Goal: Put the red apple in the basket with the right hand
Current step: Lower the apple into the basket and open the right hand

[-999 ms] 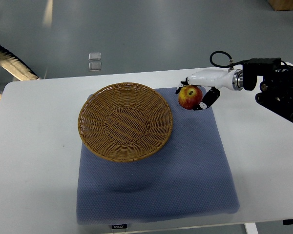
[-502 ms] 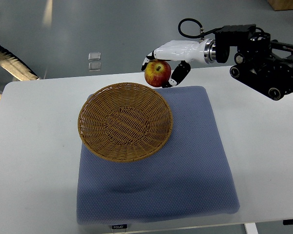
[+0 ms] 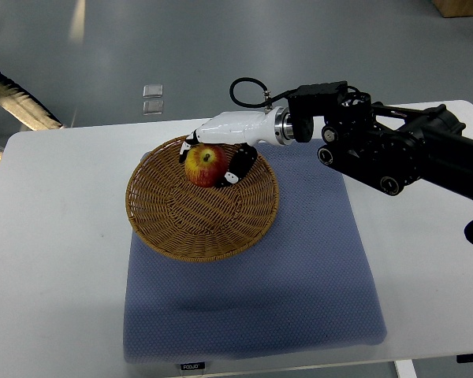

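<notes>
Look first at the bottom edge of the frame, left of centre: a small dark label [image 3: 192,366] sits on the front rim of the blue mat [image 3: 299,276]. It carries light lettering, but the print is too small for you to read with any certainty. You will find no other writing in the view.

The one container is the wicker basket [image 3: 173,228], round and shallow, in the left-centre of the frame. It rests on the upper left part of the blue mat, with its left rim reaching out just past the mat's edge over the white desk [image 3: 55,260]. Its woven floor is bare across the lower and left parts.

The red apple [image 3: 206,165] is over the upper part of the basket, inside the rim's outline as you see it from above, stem dimple facing up, with a yellowish patch on its skin. You cannot tell from this steep view whether it touches the weave or hangs just above it.

The right robot hand [image 3: 213,153] comes in from the right edge on a black arm [image 3: 394,150] with a white wrist shell, and it is clamped on the red apple: white fingers [image 3: 191,142] curl over its top and left, dark-tipped ones press its right side.

At the upper left edge of the frame, on the grey floor [image 3: 260,47], part of a person [image 3: 16,102] shows.
</notes>
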